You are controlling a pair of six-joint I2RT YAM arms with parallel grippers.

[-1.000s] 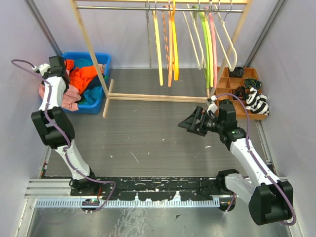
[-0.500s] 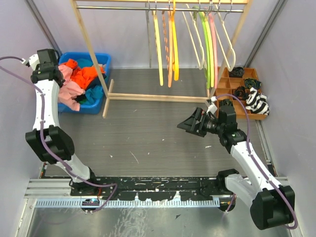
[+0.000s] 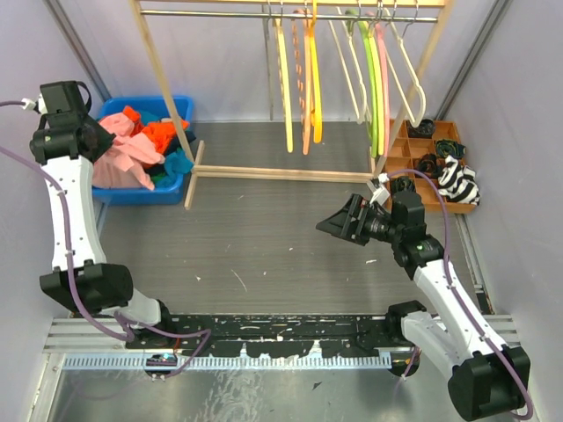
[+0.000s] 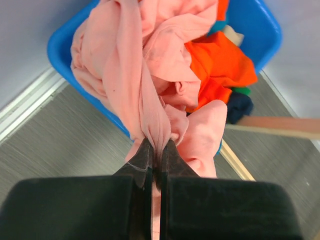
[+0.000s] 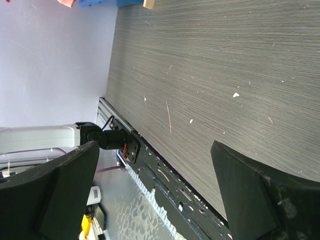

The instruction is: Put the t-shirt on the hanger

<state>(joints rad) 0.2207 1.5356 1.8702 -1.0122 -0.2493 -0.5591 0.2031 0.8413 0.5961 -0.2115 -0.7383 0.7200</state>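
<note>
At the far left the left gripper [image 4: 157,148] is high over the blue bin [image 4: 62,48], its two black fingers [image 4: 145,156] pressed tight together on a bunched fold of the t-shirt [image 4: 131,75]. The salmon-pink cloth is pinched right at the fingertips and runs away from them as a taut, twisted rope down into the bin. More of it lies heaped in wrinkles on the bin's left side, and a loose lobe spills over the near rim just beside the right finger. Touching the t-shirt on its right in the bin is a bright orange garment [image 4: 220,62], with a dark navy garment [image 4: 239,106] beyond it at the bin's edge. A pale wooden bar [image 4: 280,127] of the rack's base lies on the grey table [image 3: 264,237] next to the bin. On the rail, past the yellow, orange, green and pink hangers, the hanger [image 3: 411,63] hangs in cream white, well apart from the t-shirt and both arms. Below it, over bare table, the right gripper [image 3: 334,218] points left with its fingers [image 5: 65,195] spread wide and nothing between them
</note>
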